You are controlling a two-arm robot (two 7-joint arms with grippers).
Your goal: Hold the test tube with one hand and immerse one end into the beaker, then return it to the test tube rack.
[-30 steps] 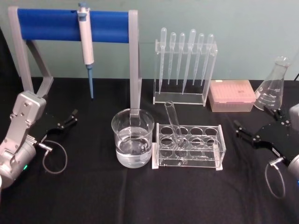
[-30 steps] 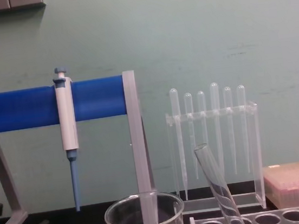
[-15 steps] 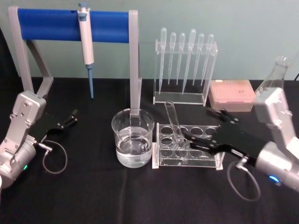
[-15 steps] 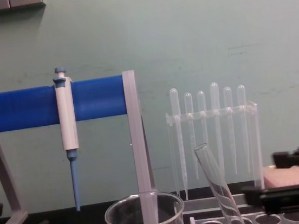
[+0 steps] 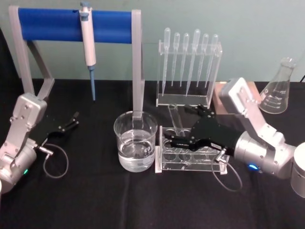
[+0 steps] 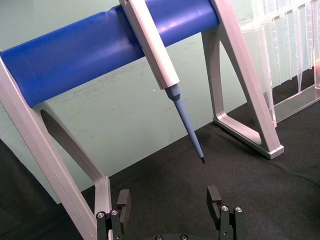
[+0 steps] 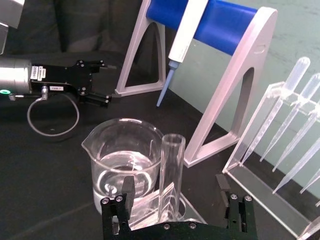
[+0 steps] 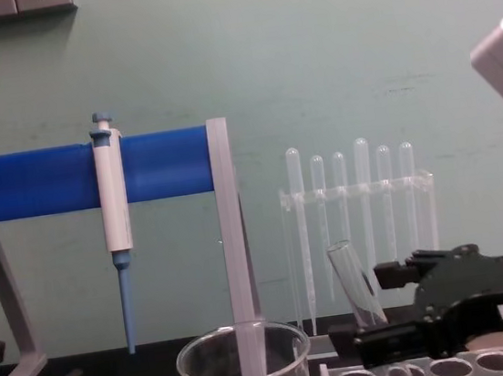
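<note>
Right gripper [image 7: 175, 186] hangs over the rack [image 5: 190, 160], its 2 jaws spread wide either side of the tilted tube [image 5: 175, 117], not touching. Beaker [image 5: 135, 140] just beside the rack. Left gripper [image 5: 74, 119] parked, jaws apart.

A pale green wall [image 8: 352, 38] stands flat behind the work, matt and evenly lit, with only faint marks on it. At the top edge of the chest view sit grey plates [image 8: 4, 6], cut off by the frame. The table [image 5: 95, 200] wears a black cloth [image 6: 280, 200] that is slightly creased and meets the wall in a straight line. To the left hangs a dark backdrop [image 7: 85, 30] — near black.
</note>
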